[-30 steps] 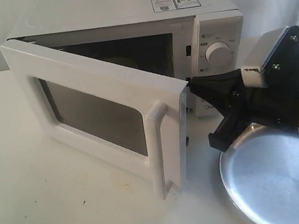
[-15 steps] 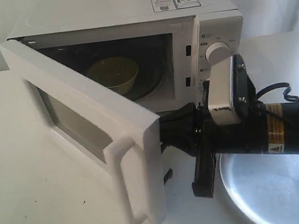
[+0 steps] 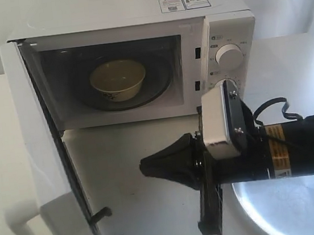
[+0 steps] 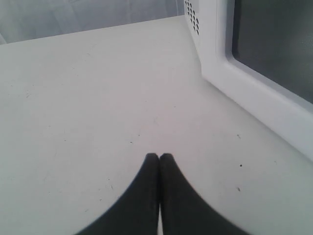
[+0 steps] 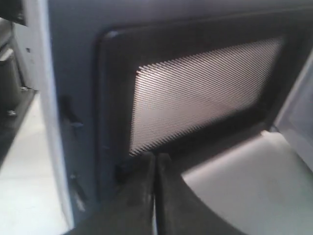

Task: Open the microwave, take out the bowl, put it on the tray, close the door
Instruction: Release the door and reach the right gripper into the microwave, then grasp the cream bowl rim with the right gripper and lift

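The white microwave [image 3: 132, 11] stands with its door [image 3: 41, 177] swung wide to the left. The cream bowl [image 3: 118, 79] sits upright on the glass turntable [image 3: 161, 85] inside. My right gripper [image 3: 144, 168] is shut and empty, low in front of the cavity, pointing left at the door's inner side, a short gap away. In the right wrist view the shut right gripper [image 5: 155, 157] faces the door's black mesh inner face [image 5: 205, 93]. The silver tray [image 3: 306, 211] lies under the right arm. My left gripper [image 4: 159, 156] is shut over bare table beside the door's outer face [image 4: 254, 93].
Two latch hooks [image 3: 103, 213] stick out of the door's free edge near the front. Two round dials [image 3: 229, 56] sit on the microwave's right panel. A black cable [image 3: 276, 106] loops above the right arm. A white cloth hangs behind the table [image 3: 133, 155].
The door swung from partly open to wide open. The right gripper moved left and toward the front behind it. The bowl came into full view.
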### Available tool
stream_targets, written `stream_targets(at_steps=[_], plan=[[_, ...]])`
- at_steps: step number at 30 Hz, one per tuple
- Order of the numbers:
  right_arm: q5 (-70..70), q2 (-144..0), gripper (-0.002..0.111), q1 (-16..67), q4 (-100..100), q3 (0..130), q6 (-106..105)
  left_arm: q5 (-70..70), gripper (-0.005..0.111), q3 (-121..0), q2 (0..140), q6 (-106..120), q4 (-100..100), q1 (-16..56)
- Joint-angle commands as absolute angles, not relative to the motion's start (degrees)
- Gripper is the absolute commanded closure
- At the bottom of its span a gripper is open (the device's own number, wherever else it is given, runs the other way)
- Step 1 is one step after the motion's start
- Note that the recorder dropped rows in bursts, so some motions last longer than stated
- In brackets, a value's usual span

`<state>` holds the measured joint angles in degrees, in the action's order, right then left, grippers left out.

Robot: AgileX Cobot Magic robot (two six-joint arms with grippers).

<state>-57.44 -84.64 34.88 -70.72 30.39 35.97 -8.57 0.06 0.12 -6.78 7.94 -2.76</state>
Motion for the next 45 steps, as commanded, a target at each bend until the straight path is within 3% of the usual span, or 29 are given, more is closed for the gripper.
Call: stream_targets(at_steps=[1,8,18,27,33,35,42,45], plan=[[-47.27,-84.66,0.108,34.87,-60.54,30.76,33.27,-8.54,0.107,0.0,0.0,-7.15,7.73,-2.71],[-48.48,-88.02,0.108,34.87,-51.38,31.72,25.95,-8.54,0.107,0.0,0.0,-7.15,7.73,-2.71],[-45.51,-102.69,0.108,36.33,-49.49,43.93,25.95,-8.54,0.107,0.0,0.0,-7.15,7.73,-2.71],[-22.64,-104.08,0.108,45.03,-49.52,59.4,25.95,-8.54,0.107,0.0,0.0,-7.15,7.73,-2.71],[-15.64,-104.47,0.108,45.6,-49.83,63.65,17.18,-8.54,0.107,0.0,0.0,-7.15,7.73,-2.71],[-12.66,-104.97,0.102,45.6,-49.83,64.02,13.15,-8.54,0.107,0.0,0.0,-7.15,7.73,-2.71],[-12.73,-109.16,0.066,45.6,-49.72,67.3,8.27,-8.54,0.107,0.0,0.0,-7.15,7.73,-2.71],[-12.28,-112.33,0.057,45.6,-49.72,70.68,8.27,-8.54,0.107,0.0,0.0,-7.15,7.73,-2.71]])
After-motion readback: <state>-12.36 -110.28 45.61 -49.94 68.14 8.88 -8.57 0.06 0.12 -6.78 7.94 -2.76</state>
